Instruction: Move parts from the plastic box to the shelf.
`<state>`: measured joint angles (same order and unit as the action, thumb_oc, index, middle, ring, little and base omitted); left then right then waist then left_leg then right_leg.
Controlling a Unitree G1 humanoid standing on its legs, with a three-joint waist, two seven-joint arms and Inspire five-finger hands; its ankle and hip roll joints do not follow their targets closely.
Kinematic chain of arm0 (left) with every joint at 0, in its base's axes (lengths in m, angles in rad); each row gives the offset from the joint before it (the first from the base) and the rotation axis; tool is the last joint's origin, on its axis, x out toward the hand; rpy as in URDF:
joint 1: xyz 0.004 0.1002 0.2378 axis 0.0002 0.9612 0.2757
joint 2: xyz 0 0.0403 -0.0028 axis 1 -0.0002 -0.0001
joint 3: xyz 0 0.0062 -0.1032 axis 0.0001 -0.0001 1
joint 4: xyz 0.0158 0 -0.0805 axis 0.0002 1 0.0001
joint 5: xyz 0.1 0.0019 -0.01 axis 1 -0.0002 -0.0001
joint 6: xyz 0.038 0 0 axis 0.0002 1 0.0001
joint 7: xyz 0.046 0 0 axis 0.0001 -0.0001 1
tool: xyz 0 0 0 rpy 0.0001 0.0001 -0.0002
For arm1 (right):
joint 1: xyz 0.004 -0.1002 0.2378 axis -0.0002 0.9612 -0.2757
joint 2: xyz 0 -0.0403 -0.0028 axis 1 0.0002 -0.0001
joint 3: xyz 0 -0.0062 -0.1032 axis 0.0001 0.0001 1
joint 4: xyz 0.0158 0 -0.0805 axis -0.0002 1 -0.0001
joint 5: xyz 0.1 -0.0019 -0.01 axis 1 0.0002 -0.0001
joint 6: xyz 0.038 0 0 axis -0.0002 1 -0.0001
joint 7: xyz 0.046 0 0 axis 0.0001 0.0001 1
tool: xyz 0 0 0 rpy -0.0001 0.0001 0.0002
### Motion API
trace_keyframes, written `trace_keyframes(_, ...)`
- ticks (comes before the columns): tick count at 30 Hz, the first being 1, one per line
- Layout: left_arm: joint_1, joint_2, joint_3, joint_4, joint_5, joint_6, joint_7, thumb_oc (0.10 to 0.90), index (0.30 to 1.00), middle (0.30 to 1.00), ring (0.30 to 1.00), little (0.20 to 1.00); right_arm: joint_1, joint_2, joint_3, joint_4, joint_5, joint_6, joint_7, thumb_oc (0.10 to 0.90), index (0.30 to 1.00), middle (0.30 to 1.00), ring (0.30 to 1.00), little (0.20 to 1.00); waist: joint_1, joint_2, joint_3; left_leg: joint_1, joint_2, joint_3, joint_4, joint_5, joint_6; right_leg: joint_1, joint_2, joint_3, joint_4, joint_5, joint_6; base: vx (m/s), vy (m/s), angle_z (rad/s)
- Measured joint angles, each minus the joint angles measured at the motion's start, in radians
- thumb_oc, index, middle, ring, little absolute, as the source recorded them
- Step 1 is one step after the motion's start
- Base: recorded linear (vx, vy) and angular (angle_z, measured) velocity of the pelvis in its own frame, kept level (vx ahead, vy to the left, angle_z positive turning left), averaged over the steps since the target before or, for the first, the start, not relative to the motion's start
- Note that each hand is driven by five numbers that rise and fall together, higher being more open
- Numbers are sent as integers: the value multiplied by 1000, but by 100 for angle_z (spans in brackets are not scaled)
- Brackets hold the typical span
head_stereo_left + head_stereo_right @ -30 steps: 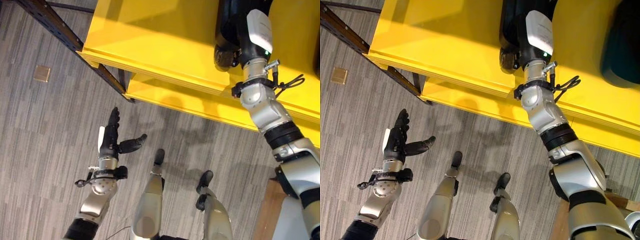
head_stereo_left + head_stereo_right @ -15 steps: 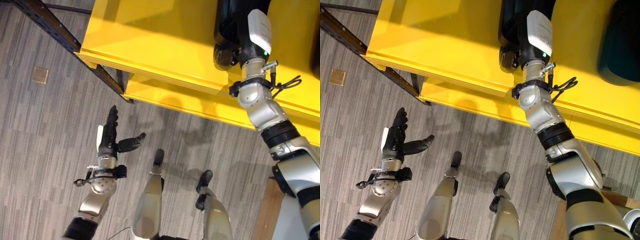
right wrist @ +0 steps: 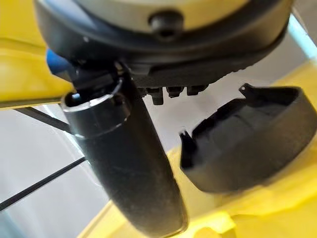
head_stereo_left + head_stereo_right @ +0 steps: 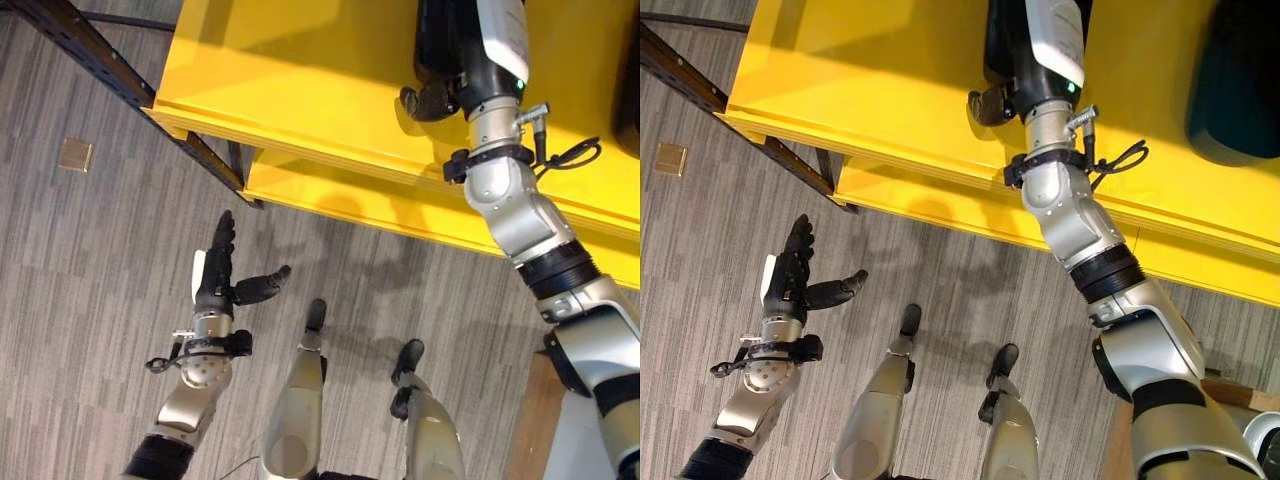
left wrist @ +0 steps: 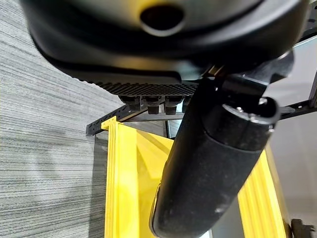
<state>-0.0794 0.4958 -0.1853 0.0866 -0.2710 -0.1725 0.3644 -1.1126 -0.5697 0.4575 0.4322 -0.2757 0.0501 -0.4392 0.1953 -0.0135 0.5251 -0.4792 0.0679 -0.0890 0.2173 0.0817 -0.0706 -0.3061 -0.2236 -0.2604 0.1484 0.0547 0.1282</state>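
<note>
1. We note the yellow shelf (image 4: 300,70) as the largest item: two stepped yellow boards, the upper one ending in a corner at its left, carried on a dark metal frame (image 4: 90,50) that runs diagonally off that corner.
2. Grey striped carpet floor (image 4: 80,300) lies below the shelf's front edge; a small brass-coloured floor plate (image 4: 75,154) sits in it, well apart from the shelf's left corner.
3. A dark teal object (image 4: 1235,80) rests on the upper board toward its right side; we cannot tell what it is.
4. The black part (image 3: 252,144), an oblong, hollow plastic shell with pointed tabs, lies on the upper shelf board, inward of the front edge. In the right wrist view it sits just beside the thumb, with a gap between them.
5. The right hand (image 4: 432,100) reaches over the upper board beyond the front edge. Its thumb (image 3: 129,168) sticks straight out and grips nothing; the fingers show as short stubs in the wrist view, so we cannot tell their pose exactly, though nothing is pinched.
6. The left hand (image 4: 215,275) hangs over the floor, well clear of the shelf's front edge, fingers straight and close together, thumb spread sideways, holding nothing.
</note>
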Motion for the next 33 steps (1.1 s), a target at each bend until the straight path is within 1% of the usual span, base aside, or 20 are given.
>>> trace_keyframes(3, 8, 0, 3, 0, 0, 0, 0, 900, 1000, 1000, 1000, 1000, 3, 0, 0, -3, -23, 0, 16, 900, 1000, 1000, 1000, 1000, -1, 0, 0, 0, 0, 0, 4, 0, 0, 1, 0, 1, 3, 1, 1, 0, 0, 0)
trace_keyframes(6, 16, 0, 4, 0, 2, 1, 0, 900, 1000, 1000, 1000, 1000, 39, -2, -4, -70, -40, 0, 22, 900, 1000, 1000, 1000, 1000, -2, 0, 0, 5, 0, 2, 6, 0, 0, 4, 0, 3, 5, 2, 2, -12, 1, 0)
trace_keyframes(12, 18, 0, 13, 0, 3, 4, -3, 900, 1000, 1000, 1000, 1000, 93, -4, -15, -149, -59, 0, 30, 900, 1000, 1000, 1000, 1000, -6, 0, 0, 25, 0, 2, 5, 1, 1, 23, 3, 4, 8, 2, 2, -20, -3, 0)
trace_keyframes(14, 21, 0, 18, 0, 3, 7, -5, 900, 1000, 1000, 1000, 1000, 139, -4, -39, -196, -66, -1, 31, 900, 1000, 1000, 1000, 1000, -4, 0, 0, 40, -1, 1, 3, 0, 2, 40, 3, 2, 4, 2, 2, -9, -1, 2)
trace_keyframes(17, 22, 0, 34, -1, 4, 15, -5, 900, 1000, 1000, 1000, 1000, 189, -6, -65, -274, -76, -4, 32, 900, 1000, 1000, 1000, 1000, -13, 0, 0, 60, -1, 2, 1, -2, 3, 62, 3, 3, -3, 2, 2, 0, 0, 0)
trace_keyframes(20, 31, 0, 35, -2, 6, 21, -6, 900, 1000, 1000, 1000, 1000, 264, -5, -118, -363, -78, -30, 31, 900, 1000, 1000, 1000, 1000, -27, -3, -2, 87, -1, 5, 0, -8, 5, 91, 4, 3, -12, 3, 3, 0, -3, -2)
trace_keyframes(23, 30, -2, 34, -3, 10, 22, -18, 900, 1000, 1000, 1000, 1000, 321, -4, -155, -433, -78, -39, 31, 900, 1000, 1000, 1000, 1000, -39, -4, -2, 117, 2, 10, -14, -8, 4, 122, 7, 5, -36, 11, 2, 16, -10, -6)
trace_keyframes(25, 57, -1, 47, -19, 13, 22, -23, 900, 1000, 1000, 1000, 1000, 391, 3, -175, -498, -78, -57, 31, 900, 1000, 1000, 1000, 1000, -53, -21, -13, 153, 3, 23, -34, -8, 4, 155, 9, 7, -67, 21, 5, 24, -7, -13)
trace_keyframes(26, 66, -1, 54, -21, 13, 22, -24, 900, 1000, 1000, 1000, 1000, 403, 6, -176, -504, -79, -69, 29, 900, 1000, 1000, 1000, 1000, -60, -30, -27, 150, 5, 28, -34, -10, 4, 155, 8, 8, -76, 22, 4, 35, -4, -15)
trace_keyframes(27, 65, -2, 58, -22, 13, 26, -27, 900, 1000, 1000, 1000, 1000, 425, 8, -190, -522, -79, -73, 33, 900, 1000, 1000, 1000, 1000, -77, -40, -33, 157, 9, 34, -37, -11, 4, 162, 12, 13, -87, 31, 3, 83, -7, -19)
trace_keyframes(28, 72, -4, 63, -22, 22, 38, -37, 900, 1000, 1000, 1000, 1000, 516, 37, -243, -574, -78, -86, 35, 900, 1000, 1000, 1000, 1000, -82, -56, -43, 196, 12, 45, -59, -9, 3, 193, 18, 25, -108, 38, 5, 72, -4, -23)
trace_keyframes(29, 82, -4, 68, -22, 22, 40, -40, 900, 1000, 1000, 1000, 1000, 541, 43, -250, -586, -78, -90, 36, 900, 1000, 1000, 1000, 1000, -85, -63, -54, 207, 13, 54, -68, -10, 2, 196, 18, 30, -114, 38, 5, 87, -7, -23)
trace_keyframes(30, 96, -10, 72, -23, 22, 43, -47, 900, 1000, 1000, 1000, 1000, 629, 69, -290, -636, -76, -109, 39, 900, 1000, 1000, 1000, 1000, -88, -67, -68, 237, 14, 61, -87, -10, 0, 222, 18, 33, -128, 39, 6, 41, -8, -17)
trace_keyframes(31, 111, -10, 71, -22, 23, 43, -51, 900, 1000, 1000, 1000, 1000, 675, 79, -296, -655, -74, -116, 36, 900, 1000, 1000, 1000, 1000, -102, -73, -89, 243, 15, 64, -93, -10, 0, 227, 19, 33, -139, 40, 7, 51, -10, -10)
trace_keyframes(33, 132, -14, 69, -21, 27, 44, -55, 900, 1000, 1000, 1000, 1000, 720, 80, -301, -658, -73, -130, 42, 900, 1000, 1000, 1000, 1000, -135, -73, -131, 245, 18, 67, -105, -9, -2, 227, 21, 34, -148, 41, 7, 40, -12, -8)
